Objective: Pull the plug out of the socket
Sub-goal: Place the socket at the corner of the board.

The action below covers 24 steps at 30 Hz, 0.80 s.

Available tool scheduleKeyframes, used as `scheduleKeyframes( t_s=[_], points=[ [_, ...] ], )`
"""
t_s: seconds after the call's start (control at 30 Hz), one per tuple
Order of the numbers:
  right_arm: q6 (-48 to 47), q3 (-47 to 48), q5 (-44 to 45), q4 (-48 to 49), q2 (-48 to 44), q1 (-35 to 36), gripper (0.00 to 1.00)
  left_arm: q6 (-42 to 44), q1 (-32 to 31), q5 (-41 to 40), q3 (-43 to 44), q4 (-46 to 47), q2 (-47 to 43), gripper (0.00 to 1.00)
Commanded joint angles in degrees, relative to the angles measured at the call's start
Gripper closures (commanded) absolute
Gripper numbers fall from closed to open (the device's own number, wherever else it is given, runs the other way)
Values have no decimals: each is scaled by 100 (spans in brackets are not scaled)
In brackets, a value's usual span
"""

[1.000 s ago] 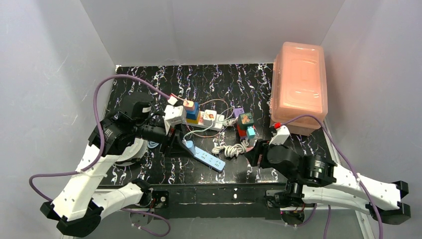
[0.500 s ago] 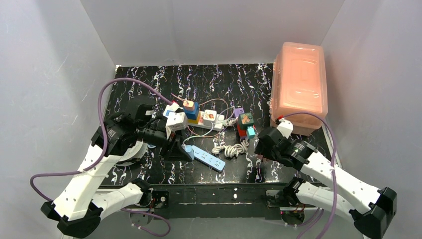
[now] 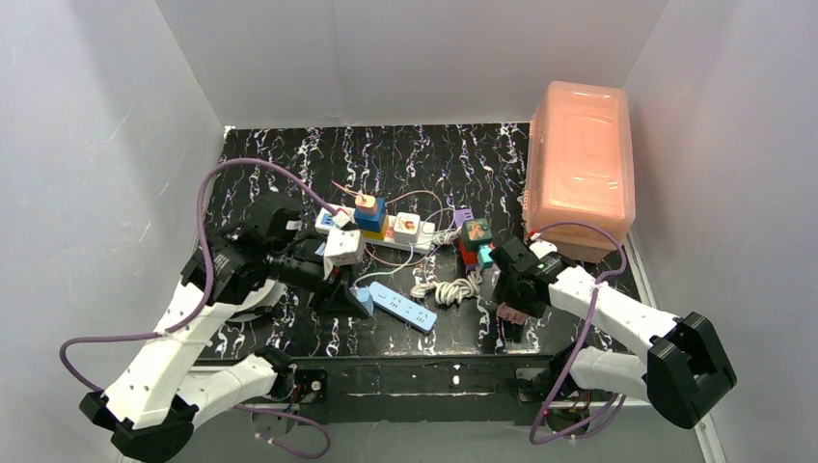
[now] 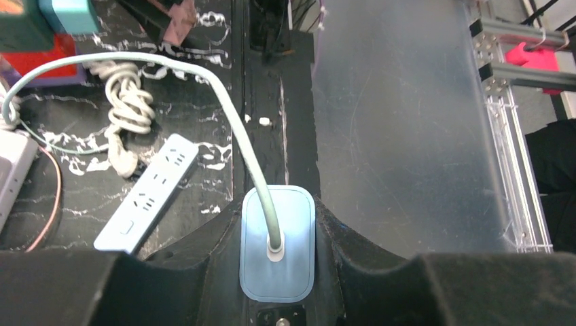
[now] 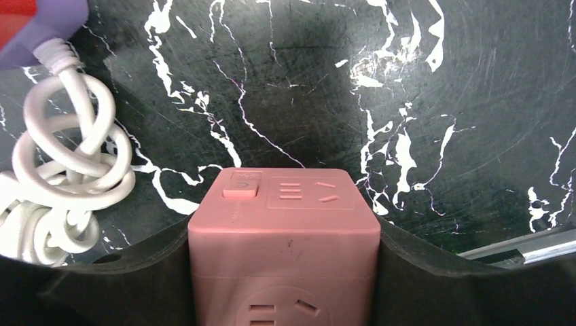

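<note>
My left gripper (image 3: 349, 289) is shut on a light-blue plug (image 4: 277, 272), held off the table with its pale green cord (image 4: 224, 95) arching away to the left. The plug (image 3: 365, 299) hangs in front of the socket (image 3: 394, 237), a long white strip with coloured blocks plugged into it, and is apart from it. Only an end of the socket (image 4: 10, 170) shows in the left wrist view. My right gripper (image 5: 283, 231) is shut on a pink cube socket (image 5: 283, 204), near the table's front edge (image 3: 509, 316).
A slim light-blue strip (image 3: 405, 309) lies just right of the held plug. A coiled white cord (image 3: 446, 287) and a red and green block stack (image 3: 475, 241) sit mid-table. A translucent pink box (image 3: 579, 174) stands at the back right.
The right arm has swung its elbow to the left and slightly back, and its gripper with the pink cube has shifted slightly toward the front. The left gripper has edged toward the front with the plug.
</note>
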Motion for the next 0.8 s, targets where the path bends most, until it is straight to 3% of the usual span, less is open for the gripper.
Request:
scheduleKeyframes(
  t_s=[0.0, 0.27, 0.43, 0.77],
  points=[
    [234, -153, 45, 281, -96, -51, 87, 789, -22, 14, -362, -716, -104, 100],
    [694, -797, 535, 690, -757, -51, 61, 2725, -33, -439, -1102, -1823, -191, 100],
    [714, -818, 637, 685, -840, -51, 30, 3549, -55, -780, -1483, -2163, -248, 100],
    [714, -539, 766, 424, -1064, -52, 23, 5007, -61, -2032, -2527, -1914, -187, 100]
  ],
)
